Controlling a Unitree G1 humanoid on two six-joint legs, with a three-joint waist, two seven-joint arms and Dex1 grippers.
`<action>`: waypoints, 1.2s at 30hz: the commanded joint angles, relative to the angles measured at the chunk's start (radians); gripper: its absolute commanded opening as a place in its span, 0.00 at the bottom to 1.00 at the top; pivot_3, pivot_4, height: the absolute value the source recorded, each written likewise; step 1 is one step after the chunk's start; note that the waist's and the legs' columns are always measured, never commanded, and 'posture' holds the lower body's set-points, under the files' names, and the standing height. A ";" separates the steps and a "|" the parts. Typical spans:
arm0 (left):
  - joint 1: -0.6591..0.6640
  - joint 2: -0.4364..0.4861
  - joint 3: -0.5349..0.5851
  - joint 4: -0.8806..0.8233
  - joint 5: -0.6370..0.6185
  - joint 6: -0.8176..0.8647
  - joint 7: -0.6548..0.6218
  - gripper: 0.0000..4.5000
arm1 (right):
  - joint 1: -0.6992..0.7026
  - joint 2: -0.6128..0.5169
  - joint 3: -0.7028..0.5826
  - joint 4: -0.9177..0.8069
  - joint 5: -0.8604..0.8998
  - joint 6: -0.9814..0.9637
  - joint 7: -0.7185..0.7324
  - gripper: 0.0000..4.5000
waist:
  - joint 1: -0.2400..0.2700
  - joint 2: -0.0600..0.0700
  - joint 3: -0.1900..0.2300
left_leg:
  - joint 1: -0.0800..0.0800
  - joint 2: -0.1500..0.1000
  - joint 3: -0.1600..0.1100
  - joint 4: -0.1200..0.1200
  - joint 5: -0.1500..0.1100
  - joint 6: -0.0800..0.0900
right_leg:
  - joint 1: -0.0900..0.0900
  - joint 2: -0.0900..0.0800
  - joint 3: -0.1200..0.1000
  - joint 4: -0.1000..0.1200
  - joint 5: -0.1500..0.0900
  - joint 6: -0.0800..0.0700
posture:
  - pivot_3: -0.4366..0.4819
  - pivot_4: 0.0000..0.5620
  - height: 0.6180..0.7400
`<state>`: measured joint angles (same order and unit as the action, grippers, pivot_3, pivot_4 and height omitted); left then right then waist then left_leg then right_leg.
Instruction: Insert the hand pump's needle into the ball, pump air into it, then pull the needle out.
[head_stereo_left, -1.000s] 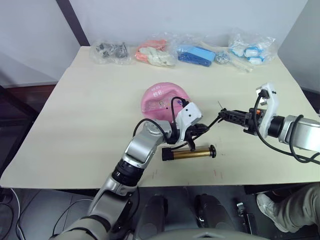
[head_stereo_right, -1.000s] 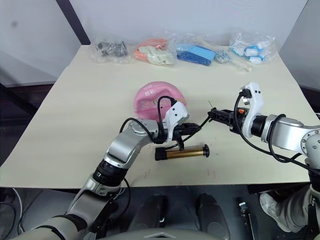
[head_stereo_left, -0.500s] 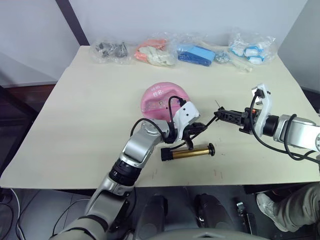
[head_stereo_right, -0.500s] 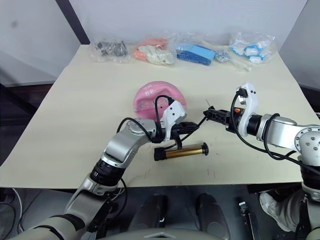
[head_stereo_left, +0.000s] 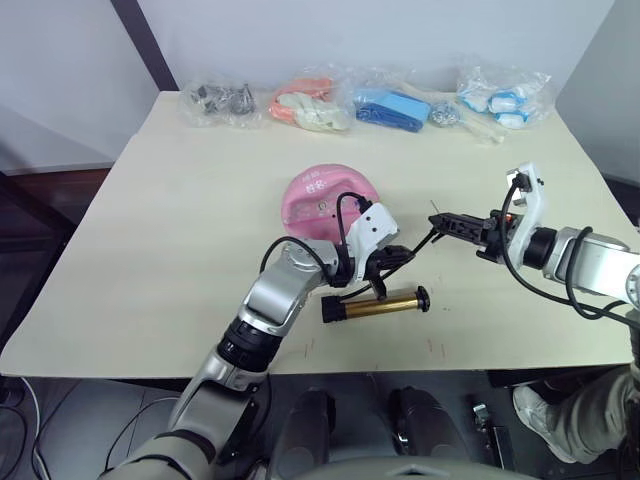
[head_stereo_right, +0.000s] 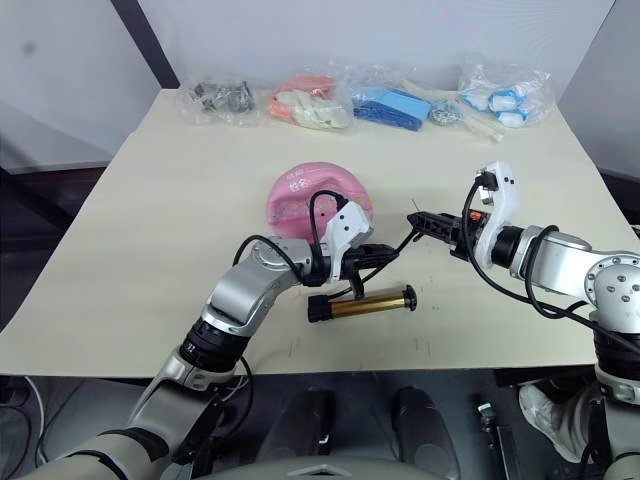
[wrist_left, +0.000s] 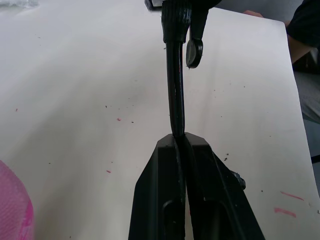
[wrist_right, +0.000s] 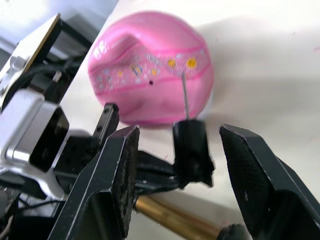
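The pink ball (head_stereo_left: 325, 196) lies mid-table, dented on top. Just in front of it, the gold hand pump (head_stereo_left: 380, 302) lies flat on the table. My left gripper (head_stereo_left: 396, 255) hovers between ball and pump. In the left wrist view it is shut on the pump's black hose (wrist_left: 175, 90). The hose rises to the right, ending in the needle (wrist_right: 184, 95), which points toward the ball (wrist_right: 150, 65). My right gripper (head_stereo_left: 441, 219) is open. Its fingers (wrist_right: 117, 170) stand on either side of the needle's black fitting (wrist_right: 191, 150), with a gap on each side.
Several clear bags line the table's far edge: grey parts (head_stereo_left: 220, 100), pink-orange items (head_stereo_left: 305, 108), blue items (head_stereo_left: 392, 108), white-blue items (head_stereo_left: 500, 98). A person's leg (head_stereo_left: 590, 420) shows past the front right corner. Bare tabletop (head_stereo_left: 180, 250) spreads to the left.
My right gripper has shifted slightly left toward the ball, the needle end staying between its fingers. The left gripper, pump and ball have barely moved.
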<state>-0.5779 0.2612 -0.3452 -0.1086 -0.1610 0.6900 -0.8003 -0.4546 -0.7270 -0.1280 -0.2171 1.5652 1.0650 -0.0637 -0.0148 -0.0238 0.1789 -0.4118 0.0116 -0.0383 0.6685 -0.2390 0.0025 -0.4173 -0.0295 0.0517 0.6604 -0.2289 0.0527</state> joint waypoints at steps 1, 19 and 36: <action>-0.008 -0.003 0.006 -0.051 -0.018 -0.018 0.004 0.00 | -0.019 0.003 -0.037 -0.014 0.003 -0.006 0.011 0.59 | 0.000 0.000 0.000 | 0.000 0.000 0.000 0.000 0.000 0.000 | 0.000 0.000 0.000 0.000 0.000 0.000 | 0.48 0.27 1.00; 0.006 0.005 0.010 -0.075 -0.030 -0.004 0.010 0.00 | 0.012 0.002 -0.045 -0.023 0.003 -0.001 0.013 0.59 | 0.000 0.000 0.000 | 0.000 0.000 0.000 0.000 0.000 0.000 | 0.000 0.000 0.000 0.000 0.000 0.000 | 0.48 0.27 1.00; 0.007 0.014 0.007 -0.085 -0.049 0.009 0.022 0.00 | 0.028 -0.005 -0.058 -0.035 0.017 -0.002 0.009 0.59 | 0.000 0.000 0.000 | 0.000 0.000 0.000 0.000 0.000 0.000 | 0.000 0.000 0.000 0.000 0.000 0.000 | 0.48 0.27 1.00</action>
<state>-0.5695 0.2769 -0.3451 -0.1378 -0.1925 0.7069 -0.7795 -0.4196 -0.7236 -0.1387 -0.2182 1.5610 1.0667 -0.0560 -0.0152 -0.0237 0.1789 -0.4120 0.0116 -0.0384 0.6685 -0.2391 0.0025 -0.4175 -0.0295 0.0516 0.6602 -0.2290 0.0527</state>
